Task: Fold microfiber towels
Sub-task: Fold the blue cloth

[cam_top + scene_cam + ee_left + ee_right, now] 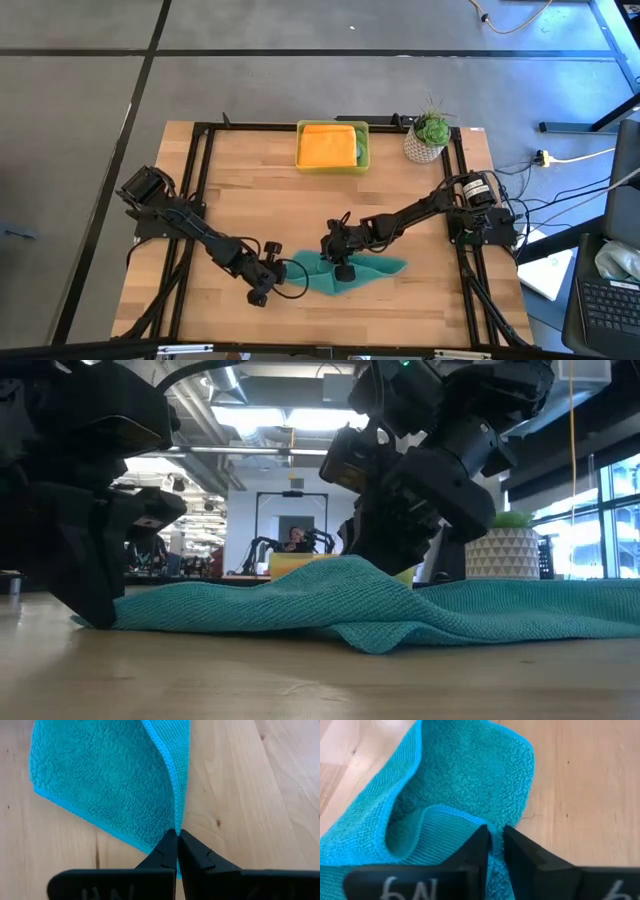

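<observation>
A teal microfiber towel (352,272) lies rumpled on the wooden table near its front edge; it also shows in the low view (420,610). My left gripper (287,268) is shut on the towel's left end, down at the table. My right gripper (341,262) is shut on the towel near its middle, which bulges up there (350,565). An orange towel (328,145) lies in the yellow tray (301,160) at the far edge, with a green one (360,150) peeking out at its right side. The other teal towels are out of view. My left gripper pinches the towel's hemmed edge (176,822) between its two fingertips, coming low from the table's left. The towel lies on the table beyond the fingers, with a flap folded over along that edge. My right gripper pinches a raised fold of the towel (492,831) between its two fingers, coming from above and from the table's right. The fold holds more than one layer. The cloth rises a little at the fingers (345,568); the rest lies slack on the table.
A potted plant (430,135) in a white pot stands at the far right corner beside the tray. A black frame (205,180) runs along the table's edges. Bare wood (260,200) lies between the towel and the tray.
</observation>
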